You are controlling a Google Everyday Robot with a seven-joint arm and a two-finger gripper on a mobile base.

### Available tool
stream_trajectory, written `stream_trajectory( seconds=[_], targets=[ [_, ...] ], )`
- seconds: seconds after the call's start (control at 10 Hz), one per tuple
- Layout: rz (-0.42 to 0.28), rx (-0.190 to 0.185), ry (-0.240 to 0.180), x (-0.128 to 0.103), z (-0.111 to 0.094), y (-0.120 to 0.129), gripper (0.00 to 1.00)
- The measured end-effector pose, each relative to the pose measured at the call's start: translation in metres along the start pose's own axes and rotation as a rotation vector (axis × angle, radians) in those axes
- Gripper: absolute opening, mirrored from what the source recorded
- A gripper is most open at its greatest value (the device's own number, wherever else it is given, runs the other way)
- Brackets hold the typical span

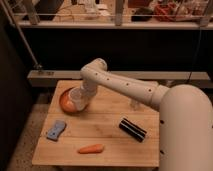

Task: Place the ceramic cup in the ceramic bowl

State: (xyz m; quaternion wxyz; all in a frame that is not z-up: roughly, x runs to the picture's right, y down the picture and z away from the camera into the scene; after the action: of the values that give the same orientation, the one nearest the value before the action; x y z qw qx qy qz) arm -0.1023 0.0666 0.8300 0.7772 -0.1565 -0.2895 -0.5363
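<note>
Hovering over the ceramic bowl [65, 103] at the wooden table's [107, 127] left rear, the gripper [78, 97] meets the white ceramic cup [74, 95] just above the bowl's hollow. Whether it is clamped, I cannot tell. Placing seems underway; next comes lowering, releasing, then lifting straight clear.

Wooden table [107, 120], robot body at the right. The arm [125, 86] reaches left across the far side of the table, bends at the elbow, then drops to the orange bowl [64, 101] at the far-left corner. The gripper [81, 95] sits over the bowl's right part, with the white cup [75, 97] at it, inside the bowl's outline; can't tell if the cup touches the bowl. Blue-grey pad [56, 129] near-left, carrot [91, 148] at the near edge, black box [132, 129] right of centre, pale bottle [135, 103] just beyond it, under the arm.
</note>
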Motion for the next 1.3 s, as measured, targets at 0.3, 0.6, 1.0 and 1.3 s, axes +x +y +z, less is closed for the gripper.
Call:
stream_trajectory(
  seconds=[0.3,0.6,1.0,1.3],
  targets=[
    [-0.013,-0.004,-0.003,-0.001,0.004,-0.005,0.00],
    [-0.019,-0.011,-0.004,-0.001,0.007,-0.005,0.00],
    [-0.030,-0.019,-0.005,-0.003,0.010,-0.008,0.00],
    [-0.036,-0.025,-0.004,-0.003,0.011,-0.009,0.00]
  ],
)
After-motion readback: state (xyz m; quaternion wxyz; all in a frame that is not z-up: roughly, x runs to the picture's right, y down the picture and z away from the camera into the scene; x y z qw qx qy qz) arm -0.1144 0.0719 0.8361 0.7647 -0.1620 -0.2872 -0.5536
